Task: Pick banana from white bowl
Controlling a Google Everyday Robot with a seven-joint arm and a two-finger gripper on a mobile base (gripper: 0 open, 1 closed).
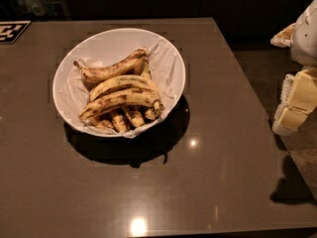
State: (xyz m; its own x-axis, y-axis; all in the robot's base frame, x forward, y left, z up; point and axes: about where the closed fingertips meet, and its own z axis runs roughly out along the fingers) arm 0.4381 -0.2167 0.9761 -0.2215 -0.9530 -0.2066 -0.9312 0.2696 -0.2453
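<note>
The white bowl (171, 66) stands on the dark table, left of centre, lined with crinkled white paper. It holds several overripe bananas. The banana (121, 100) is the long, slim, curved yellow one with brown speckles, lying across the front of the pile. A browner banana (111, 71) with a jutting dark stem lies behind it. Short stubby bananas (121, 120) stick out beneath it at the bowl's front rim. My gripper (293, 114), white and pale yellow, hangs at the right edge of the view, beyond the table's right edge and far from the bowl. It holds nothing that I can see.
The dark glossy table (208, 172) reaches the front and left of the view; its right edge runs diagonally past the gripper. A black-and-white marker tag (12, 31) lies at the far left corner. Dark cabinets stand behind the table.
</note>
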